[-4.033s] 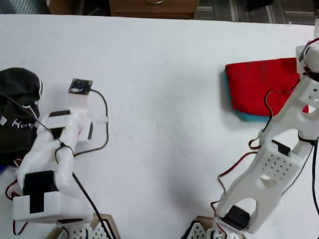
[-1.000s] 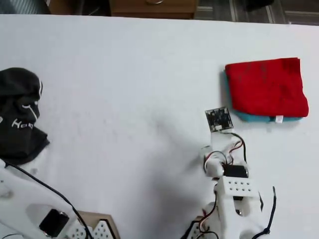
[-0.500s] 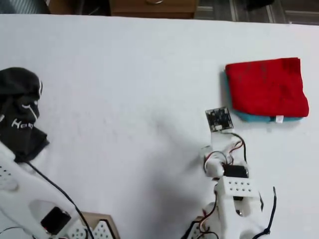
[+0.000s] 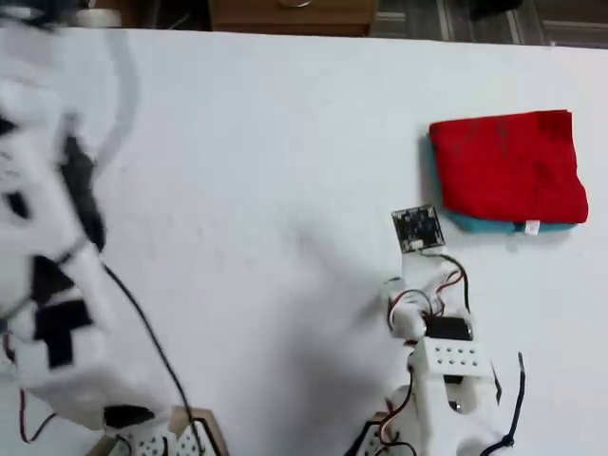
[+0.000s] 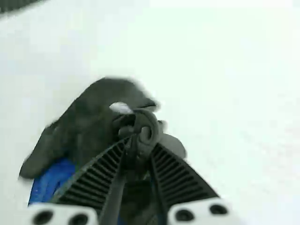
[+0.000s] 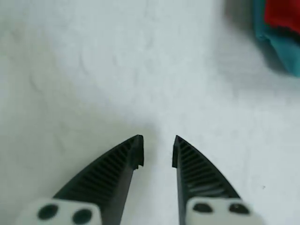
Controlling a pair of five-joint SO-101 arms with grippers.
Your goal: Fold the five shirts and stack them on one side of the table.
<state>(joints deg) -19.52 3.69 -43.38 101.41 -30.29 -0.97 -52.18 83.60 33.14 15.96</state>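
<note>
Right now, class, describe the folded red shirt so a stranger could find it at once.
On the white table, look to the side of the right arm. The red shirt lies folded on top of a teal shirt; unlike the black shirt in the left tool, it is bright and stacked.

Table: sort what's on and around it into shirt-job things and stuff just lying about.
Job: red shirt, folded on the teal shirt; black shirt, pinched in the left gripper; blue cloth next to it; right gripper, open above the table.
Lying about: wooden cabinet beyond the table.
</note>
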